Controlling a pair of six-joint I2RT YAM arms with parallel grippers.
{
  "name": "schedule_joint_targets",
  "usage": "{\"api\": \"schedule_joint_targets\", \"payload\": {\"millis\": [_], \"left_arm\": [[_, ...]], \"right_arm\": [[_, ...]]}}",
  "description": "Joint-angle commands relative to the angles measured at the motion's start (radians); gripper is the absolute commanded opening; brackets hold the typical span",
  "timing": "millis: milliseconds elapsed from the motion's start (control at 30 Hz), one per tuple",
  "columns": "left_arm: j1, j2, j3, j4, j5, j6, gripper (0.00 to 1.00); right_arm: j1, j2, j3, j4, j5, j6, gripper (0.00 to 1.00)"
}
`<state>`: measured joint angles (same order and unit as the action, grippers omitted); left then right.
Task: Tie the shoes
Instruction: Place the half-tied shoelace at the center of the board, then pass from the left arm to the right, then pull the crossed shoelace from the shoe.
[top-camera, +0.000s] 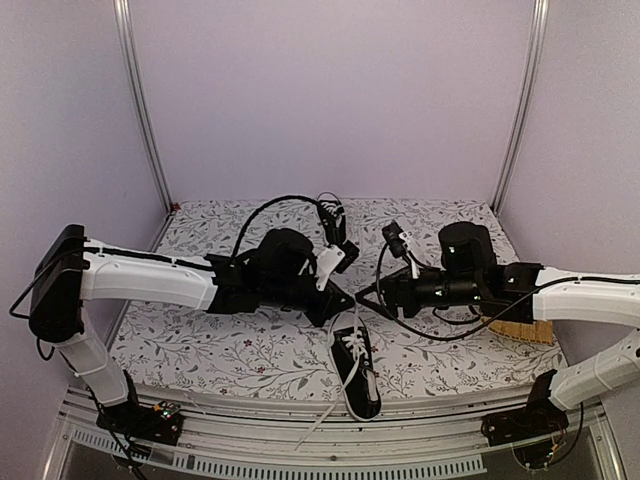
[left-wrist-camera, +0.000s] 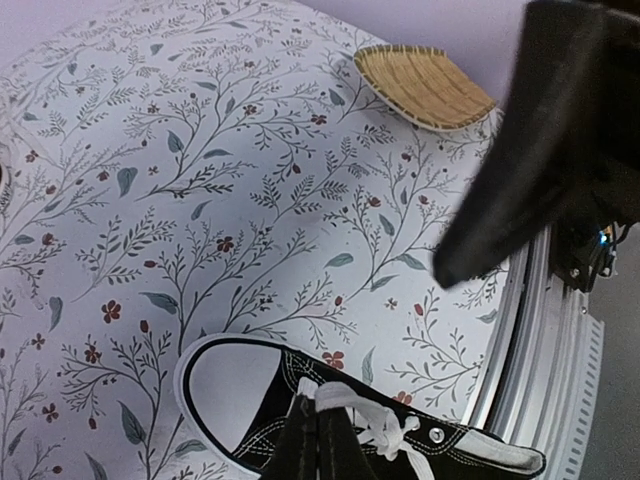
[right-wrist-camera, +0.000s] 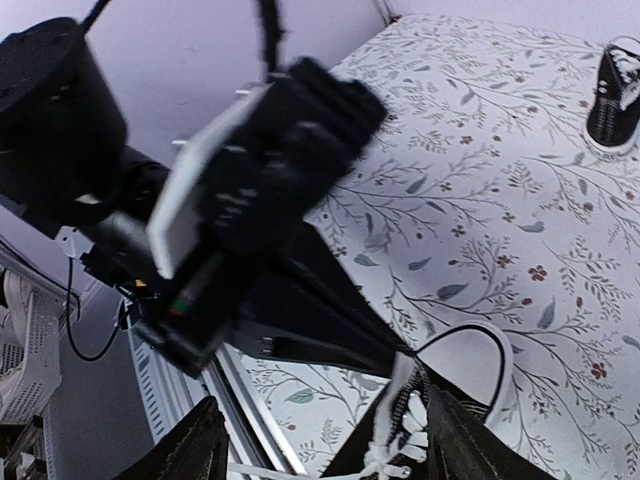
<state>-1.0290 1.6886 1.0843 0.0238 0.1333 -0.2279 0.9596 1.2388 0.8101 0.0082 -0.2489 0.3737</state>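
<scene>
Top external: floral cloth (top-camera: 200, 340), lilac walls (top-camera: 330, 90); left claw (left-wrist-camera: 318, 420) pressed together, right claw (right-wrist-camera: 325, 410) spread.

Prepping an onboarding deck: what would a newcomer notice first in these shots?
One black sneaker near the front edge of the table has both grippers on it: the left gripper shut at its white laces, the right gripper spread open beside it. The other sneaker stands alone farther back, and a woven basket lies toward the right side.
</scene>
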Motion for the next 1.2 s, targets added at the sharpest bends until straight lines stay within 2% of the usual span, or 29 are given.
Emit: {"api": "schedule_joint_targets", "payload": {"millis": [0, 233, 467, 600, 667, 700, 733, 800, 833, 933, 1033, 1167], "left_arm": [[0.005, -0.022, 0.019, 0.003, 0.027, 0.029, 0.0], [0.006, -0.009, 0.026, 0.0, 0.031, 0.029, 0.0], [0.005, 0.001, 0.036, 0.006, 0.038, 0.029, 0.0], [0.005, 0.001, 0.036, 0.022, 0.054, 0.029, 0.0], [0.004, 0.001, 0.031, 0.031, 0.06, 0.022, 0.0], [0.005, 0.0, 0.029, 0.031, 0.061, 0.014, 0.0], [0.005, -0.002, 0.025, 0.026, 0.056, -0.003, 0.09], [-0.001, -0.016, -0.006, 0.026, 0.026, -0.048, 0.46], [-0.014, -0.029, -0.032, 0.033, -0.008, -0.071, 0.6], [-0.078, -0.062, -0.124, 0.081, -0.089, -0.145, 0.63], [-0.151, -0.053, -0.189, 0.152, -0.1, -0.243, 0.58], [-0.226, -0.001, -0.197, 0.16, -0.148, -0.313, 0.53]], "right_arm": [[-0.068, 0.016, -0.045, 0.028, -0.028, -0.002, 0.67], [-0.075, 0.134, -0.03, 0.094, -0.116, -0.02, 0.58], [-0.074, 0.198, -0.012, 0.128, -0.151, -0.034, 0.43], [-0.074, 0.213, -0.01, 0.132, -0.14, -0.039, 0.22], [-0.074, 0.212, -0.014, 0.136, -0.125, -0.039, 0.06], [-0.074, 0.206, -0.019, 0.138, -0.114, -0.037, 0.03], [-0.074, 0.199, -0.027, 0.141, -0.101, -0.031, 0.03], [-0.074, 0.177, -0.046, 0.139, -0.075, -0.016, 0.02], [-0.074, 0.166, -0.055, 0.137, -0.061, -0.004, 0.02], [-0.074, 0.14, -0.086, 0.138, -0.041, 0.019, 0.02], [-0.074, 0.129, -0.103, 0.143, -0.031, 0.04, 0.02], [-0.074, 0.118, -0.114, 0.148, -0.025, 0.062, 0.02]]}}
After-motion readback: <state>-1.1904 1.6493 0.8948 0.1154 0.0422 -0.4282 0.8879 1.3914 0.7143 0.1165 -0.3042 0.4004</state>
